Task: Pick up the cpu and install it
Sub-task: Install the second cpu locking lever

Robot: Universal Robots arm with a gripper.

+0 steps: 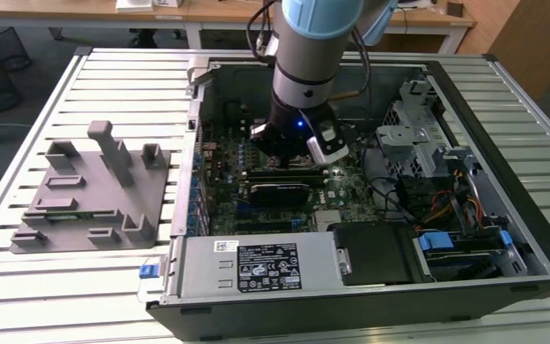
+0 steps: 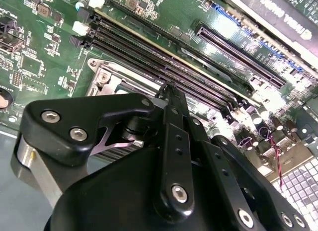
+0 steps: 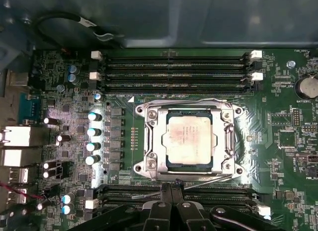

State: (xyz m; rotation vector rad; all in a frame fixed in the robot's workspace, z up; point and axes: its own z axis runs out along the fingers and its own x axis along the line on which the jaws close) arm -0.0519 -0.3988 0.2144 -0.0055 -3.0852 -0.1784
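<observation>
Arm (image 1: 304, 57) is grey metal tube with pale blue joint cap, black cable running alongside, small blue light on black wrist. Gripper (image 2: 169, 99) black, jointed links, silver screws.

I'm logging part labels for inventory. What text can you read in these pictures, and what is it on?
Nothing reads reliably.
Power supply labels: print too small.
cpu top: faint marks, unreadable.
Motherboard lettering: too small.
Card in the second wrist view: letters blurred and cut off.

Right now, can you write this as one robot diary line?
small square silvery cpu: seated in metal-framed socket | black gripper: beside socket, over green motherboard | holding: nothing seen
</observation>
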